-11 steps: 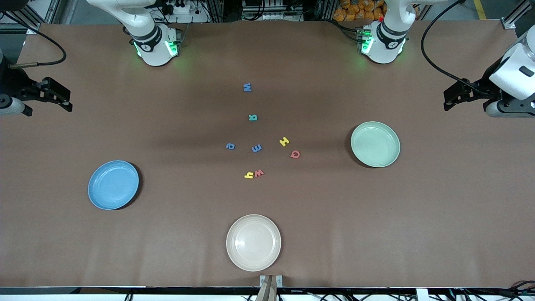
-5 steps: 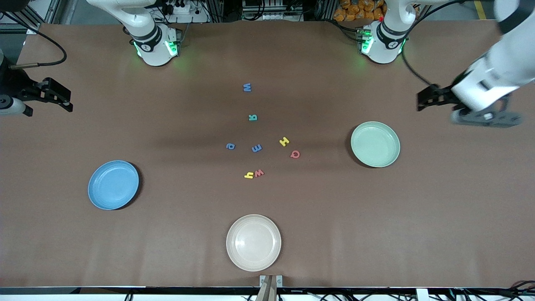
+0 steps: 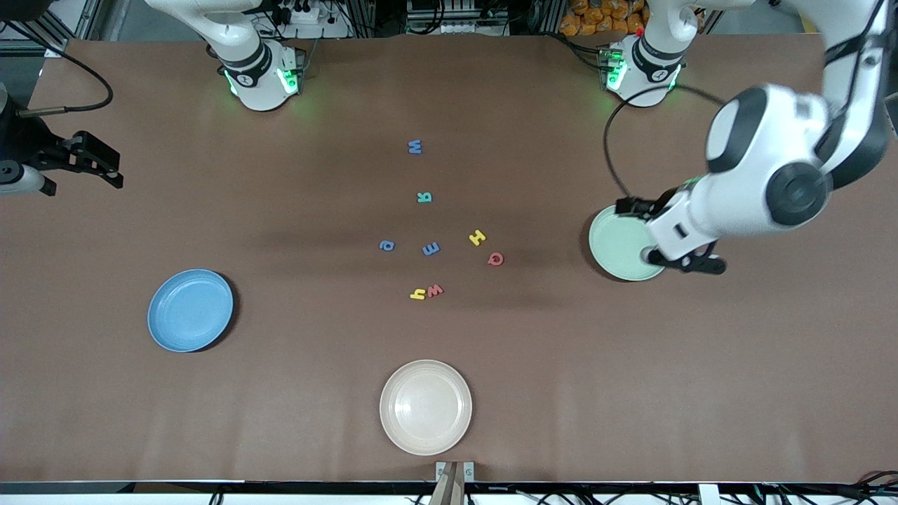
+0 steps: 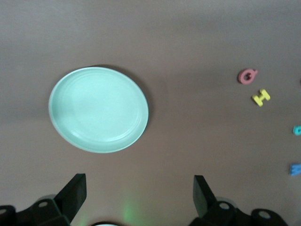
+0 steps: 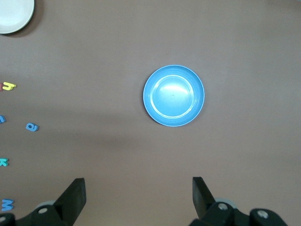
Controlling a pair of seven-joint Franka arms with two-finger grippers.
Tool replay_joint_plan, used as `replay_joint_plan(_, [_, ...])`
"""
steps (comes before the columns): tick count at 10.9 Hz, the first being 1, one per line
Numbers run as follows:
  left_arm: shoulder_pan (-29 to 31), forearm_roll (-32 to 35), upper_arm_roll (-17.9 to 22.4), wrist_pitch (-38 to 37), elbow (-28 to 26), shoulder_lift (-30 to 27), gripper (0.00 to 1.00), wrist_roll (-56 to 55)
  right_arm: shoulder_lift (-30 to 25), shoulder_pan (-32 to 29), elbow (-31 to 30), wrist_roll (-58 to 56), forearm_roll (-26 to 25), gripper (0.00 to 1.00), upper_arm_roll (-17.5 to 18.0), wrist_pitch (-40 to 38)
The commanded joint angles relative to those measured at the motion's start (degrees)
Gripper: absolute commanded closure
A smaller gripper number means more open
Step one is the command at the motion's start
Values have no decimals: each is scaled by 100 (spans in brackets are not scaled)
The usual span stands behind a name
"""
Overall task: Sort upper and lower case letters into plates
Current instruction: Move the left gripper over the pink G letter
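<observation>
Several small coloured letters lie mid-table, among them a blue M [image 3: 415, 146], a teal k [image 3: 424, 197], a yellow H [image 3: 477, 237] and a red Q [image 3: 495, 259]. The mint green plate [image 3: 621, 245] sits toward the left arm's end and holds nothing. The blue plate [image 3: 190, 310], also bare inside, sits toward the right arm's end. My left gripper [image 3: 631, 207] hangs open in the air by the mint plate [image 4: 98, 109], nothing between its fingers [image 4: 77, 186]. My right gripper [image 3: 105, 168] waits open high over the table's edge at its own end, looking down on the blue plate [image 5: 173, 96].
A cream-beige plate [image 3: 426, 407] rests near the table's front edge, nearer the front camera than the letters. Both arm bases stand along the table's back edge. A black cable [image 3: 610, 140] loops from the left arm over the table near the mint plate.
My left arm has swung in from the table's edge at its end to the mint plate. The right arm, the letters and the plates have not moved.
</observation>
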Motion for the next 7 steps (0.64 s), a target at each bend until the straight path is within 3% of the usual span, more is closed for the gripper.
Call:
replay_joint_plan(1, [-469, -105, 16, 497, 187, 607, 0, -1012, -49, 21, -12, -61, 40, 0, -21, -5])
replay_joint_plan(3, [-602, -149, -106, 964, 266, 977, 0, -1690, -49, 21, -12, -61, 40, 0, -30, -5])
replay_joint_plan(5, [-1049, -70, -221, 1499, 284, 1276, 0, -2821, -40, 21, -12, -61, 40, 0, -30, 4])
replay_joint_plan(7, [-1427, -44, -222, 2210, 275, 1426, 0, -3273, -40, 21, -21, -61, 40, 0, -30, 4])
